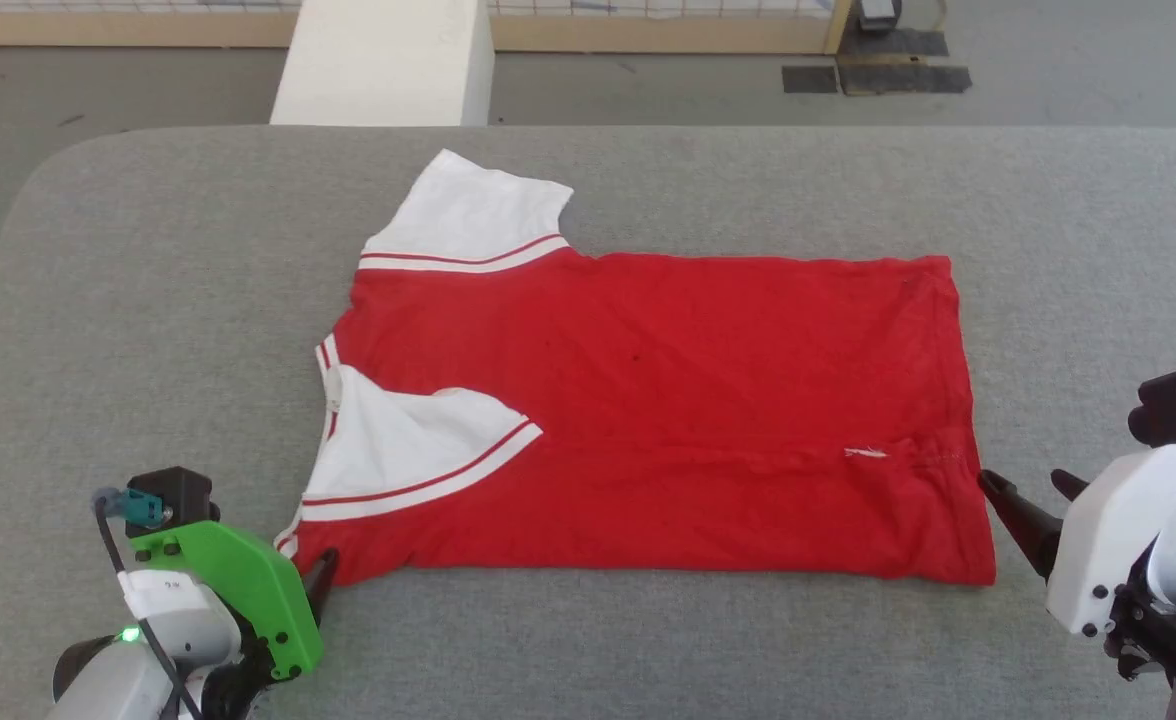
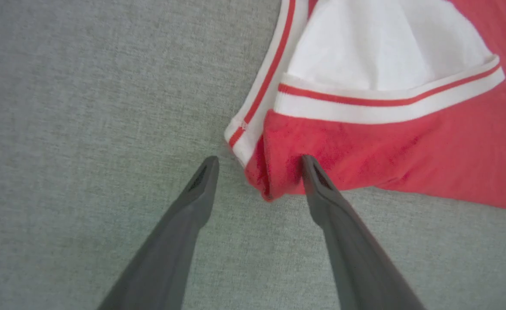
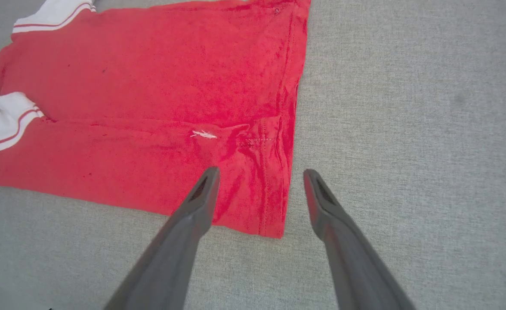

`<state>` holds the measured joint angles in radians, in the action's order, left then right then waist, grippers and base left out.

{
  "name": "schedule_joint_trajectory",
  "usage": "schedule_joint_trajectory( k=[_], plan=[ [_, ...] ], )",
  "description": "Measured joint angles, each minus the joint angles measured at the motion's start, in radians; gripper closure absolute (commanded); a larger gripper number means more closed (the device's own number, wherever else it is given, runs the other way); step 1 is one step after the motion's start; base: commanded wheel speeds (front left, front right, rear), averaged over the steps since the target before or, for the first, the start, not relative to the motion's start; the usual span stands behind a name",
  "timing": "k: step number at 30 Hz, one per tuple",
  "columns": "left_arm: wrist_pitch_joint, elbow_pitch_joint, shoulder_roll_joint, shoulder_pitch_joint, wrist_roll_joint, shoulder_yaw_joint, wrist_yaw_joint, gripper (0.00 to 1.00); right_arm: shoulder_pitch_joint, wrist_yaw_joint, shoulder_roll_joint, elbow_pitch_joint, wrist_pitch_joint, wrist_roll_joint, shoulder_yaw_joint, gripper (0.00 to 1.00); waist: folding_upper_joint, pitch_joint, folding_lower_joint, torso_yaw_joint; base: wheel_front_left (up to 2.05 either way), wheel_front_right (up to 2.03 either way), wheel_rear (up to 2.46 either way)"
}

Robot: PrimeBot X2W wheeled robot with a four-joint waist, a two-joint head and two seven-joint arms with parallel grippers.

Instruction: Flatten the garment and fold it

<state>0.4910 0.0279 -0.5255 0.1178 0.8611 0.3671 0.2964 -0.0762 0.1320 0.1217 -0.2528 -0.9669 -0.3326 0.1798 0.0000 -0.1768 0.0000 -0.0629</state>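
Your garment [image 1: 648, 400] lies spread on the grey tabletop [image 1: 648, 650]. Left gripper [image 2: 259, 158] at seven o'clock, right gripper [image 3: 260, 171] at four, fingers apart.

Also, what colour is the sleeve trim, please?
The sleeve trim is white with one red stripe; left wrist view shows it best.

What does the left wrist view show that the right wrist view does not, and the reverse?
Left wrist view: the left gripper, open, its fingers either side of the garment's collar-end corner, with the striped trim close up. Right wrist view: the right gripper, open, straddling the hem near its corner, and a small white mark. Both: the red garment, a white sleeve and the grey surface.
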Motion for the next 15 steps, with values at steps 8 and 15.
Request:
schedule_joint_trajectory(
  k=[8, 15],
  plan=[
    [0.041, 0.122, 0.003, 0.050, 0.027, 0.006, -0.021, 0.81, 0.001, 0.000, -0.007, -0.013, -0.008, 0.011, -0.006, 0.00, 0.0000, -0.031, 0.0000, 0.038, 0.00, 0.00, 0.00],
    [0.025, 0.102, -0.001, 0.029, 0.072, -0.034, -0.029, 1.00, 0.035, 0.000, 0.029, -0.035, -0.027, 0.079, -0.046, 0.00, 0.0000, -0.041, 0.0000, 0.047, 0.00, 0.00, 0.00]
  ],
)
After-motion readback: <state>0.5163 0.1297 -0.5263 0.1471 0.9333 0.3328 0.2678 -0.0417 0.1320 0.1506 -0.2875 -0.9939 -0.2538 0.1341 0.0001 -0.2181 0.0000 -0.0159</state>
